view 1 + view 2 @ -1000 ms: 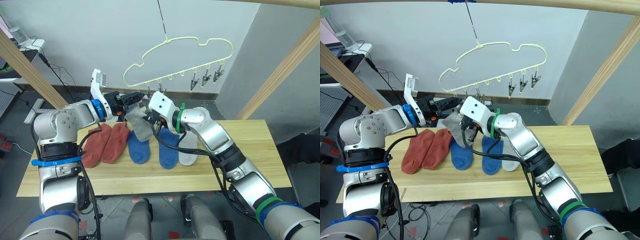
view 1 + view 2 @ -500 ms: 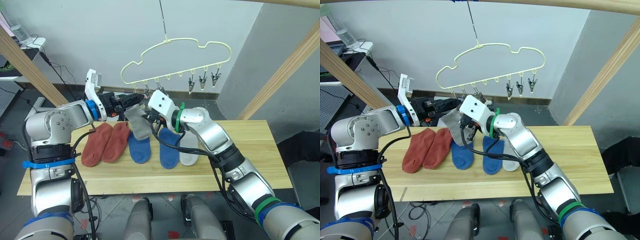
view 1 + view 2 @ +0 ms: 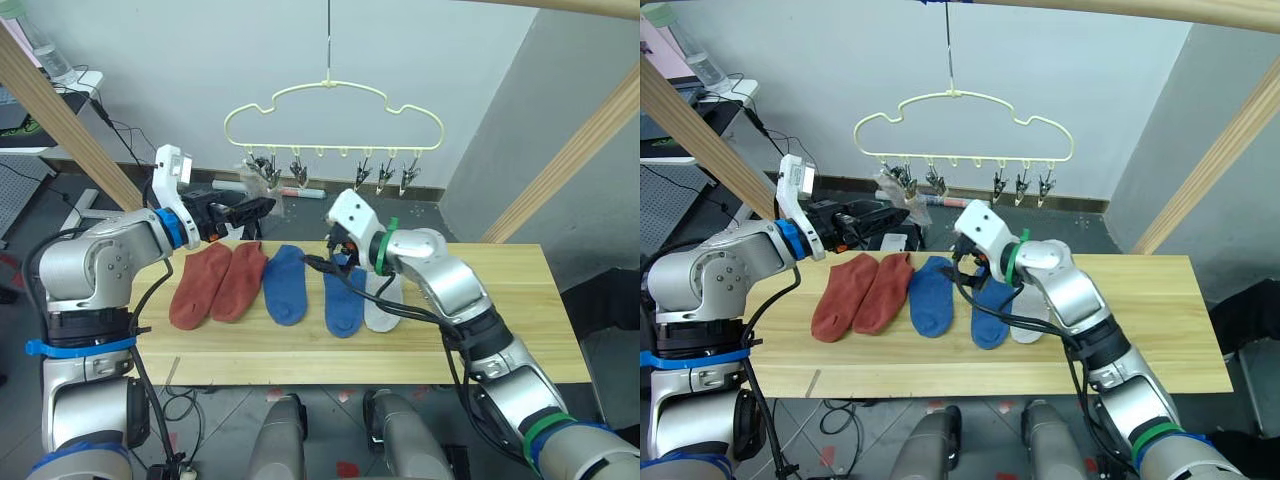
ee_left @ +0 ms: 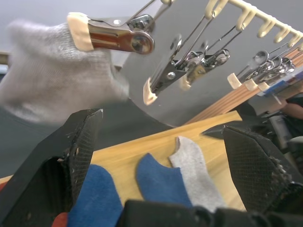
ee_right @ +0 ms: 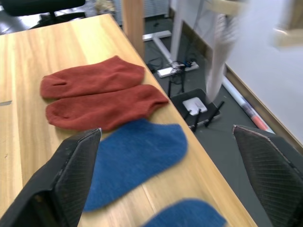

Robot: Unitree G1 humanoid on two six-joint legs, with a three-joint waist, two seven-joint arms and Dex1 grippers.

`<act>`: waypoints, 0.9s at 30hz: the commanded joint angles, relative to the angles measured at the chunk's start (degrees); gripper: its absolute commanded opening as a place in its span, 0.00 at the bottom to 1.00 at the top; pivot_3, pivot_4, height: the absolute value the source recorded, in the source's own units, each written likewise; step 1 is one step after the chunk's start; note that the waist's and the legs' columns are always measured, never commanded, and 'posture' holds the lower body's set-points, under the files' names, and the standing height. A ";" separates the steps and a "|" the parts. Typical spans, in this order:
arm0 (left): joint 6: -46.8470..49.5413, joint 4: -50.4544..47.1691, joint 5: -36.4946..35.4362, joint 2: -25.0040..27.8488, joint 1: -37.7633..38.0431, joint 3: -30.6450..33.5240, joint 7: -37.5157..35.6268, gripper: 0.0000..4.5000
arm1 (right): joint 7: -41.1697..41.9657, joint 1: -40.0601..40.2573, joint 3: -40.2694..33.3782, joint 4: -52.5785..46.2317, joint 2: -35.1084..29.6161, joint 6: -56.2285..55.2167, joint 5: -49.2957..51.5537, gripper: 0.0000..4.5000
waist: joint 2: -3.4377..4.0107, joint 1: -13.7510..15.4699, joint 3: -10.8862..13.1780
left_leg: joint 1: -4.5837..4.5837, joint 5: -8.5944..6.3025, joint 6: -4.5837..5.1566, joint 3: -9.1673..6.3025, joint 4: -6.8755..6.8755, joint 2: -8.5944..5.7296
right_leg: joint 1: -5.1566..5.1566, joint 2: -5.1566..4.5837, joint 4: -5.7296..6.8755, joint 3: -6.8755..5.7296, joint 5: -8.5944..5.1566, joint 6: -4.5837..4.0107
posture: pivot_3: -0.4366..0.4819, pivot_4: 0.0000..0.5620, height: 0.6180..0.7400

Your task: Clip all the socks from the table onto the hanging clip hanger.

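Five socks lie in a row on the table [image 3: 500,340]: two red socks [image 3: 218,283], then two blue socks [image 3: 286,283], then one grey sock [image 3: 381,303] at the right end of the row. The reds touch each other along their sides; the second blue sock and the grey one overlap slightly. The row sits toward the table's left half, with bare planks to the right of the grey sock.

A sixth sock, the hung grey sock [image 4: 57,75], is held by the leftmost clip [image 4: 113,35] of the hanger [image 3: 330,110], which hangs by its hook above the table's far edge. In the left wrist view that clip's cream-tipped jaws bite the sock's upper edge and the fabric droops below it. About seven clips hang along the hanger's lower bar; the exact count at the crowded left end is hard to tell. The others carry nothing.

The left gripper [image 3: 255,207] is raised above the table's far edge, near the hung grey sock, its two fingers spread wide and holding nothing. The right gripper [image 3: 333,255] is over the second blue sock, also spread wide and empty; its wrist view looks down on the red socks and one blue sock.
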 commanded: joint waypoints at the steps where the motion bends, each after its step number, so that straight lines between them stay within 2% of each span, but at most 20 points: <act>1: -2.52 -6.48 0.33 0.39 1.74 0.78 1.07 1.00 | -0.18 2.04 -3.69 -9.20 -1.63 3.42 3.27 0.99 | 0.00 -0.01 0.00 | 0.00 0.00 0.00 0.00 -0.01 0.00 | -0.01 0.00 0.00 -0.01 0.00 0.00 | 0.51 0.45 1.00; 4: -6.71 -12.53 2.94 -1.05 6.66 0.18 3.87 1.00 | -0.43 5.64 -10.37 -18.18 -1.22 8.30 10.48 0.99 | 0.00 0.01 0.00 | -0.01 0.00 0.00 -0.04 -0.04 0.01 | 0.00 -0.02 -0.03 -0.04 0.00 0.00 | 0.50 0.45 1.00; 10: -18.07 -16.73 7.75 -6.54 11.10 -1.56 7.10 1.00 | 0.38 10.99 -13.85 -26.87 -4.17 11.03 17.74 0.99 | -0.01 0.01 -0.01 | -0.04 0.00 0.00 -0.07 0.01 0.00 | 0.01 -0.15 -0.04 -0.05 -0.02 0.03 | 0.49 0.46 1.00; 13: -21.03 -17.33 7.46 -9.54 11.73 -1.03 8.40 0.87 | -0.39 11.95 -14.07 -27.43 -5.44 10.01 18.74 1.00 | -0.02 0.00 -0.01 | -0.02 0.02 0.02 -0.04 0.05 -0.03 | 0.03 -0.08 0.00 -0.03 -0.12 0.23 | 0.48 0.47 1.00; 16: -25.63 -17.61 12.41 -13.33 12.58 -4.90 12.29 0.68 | -1.59 12.55 -14.56 -27.19 -6.65 8.32 18.52 1.00 | -0.02 -0.03 -0.01 | 0.00 0.03 0.04 0.02 0.15 -0.05 | 0.06 0.07 0.01 0.03 -0.07 0.30 | 0.47 0.47 1.00; 20: -31.63 -14.64 17.62 -16.25 12.57 -7.20 15.48 0.68 | -3.38 12.06 -14.34 -27.02 -6.25 6.76 18.80 1.00 | -0.02 -0.05 -0.01 | -0.01 0.03 0.05 0.06 0.21 -0.08 | 0.09 0.08 -0.03 0.08 -0.03 0.38 | 0.46 0.47 1.00; 27: -37.22 -9.35 20.01 -18.80 10.84 -7.85 16.46 0.68 | -3.77 11.35 -14.76 -28.92 -5.50 5.87 22.47 1.00 | -0.02 -0.14 -0.01 | -0.01 0.03 0.05 0.03 0.22 -0.07 | 0.08 0.19 -0.01 0.05 -0.02 0.37 | 0.45 0.47 1.00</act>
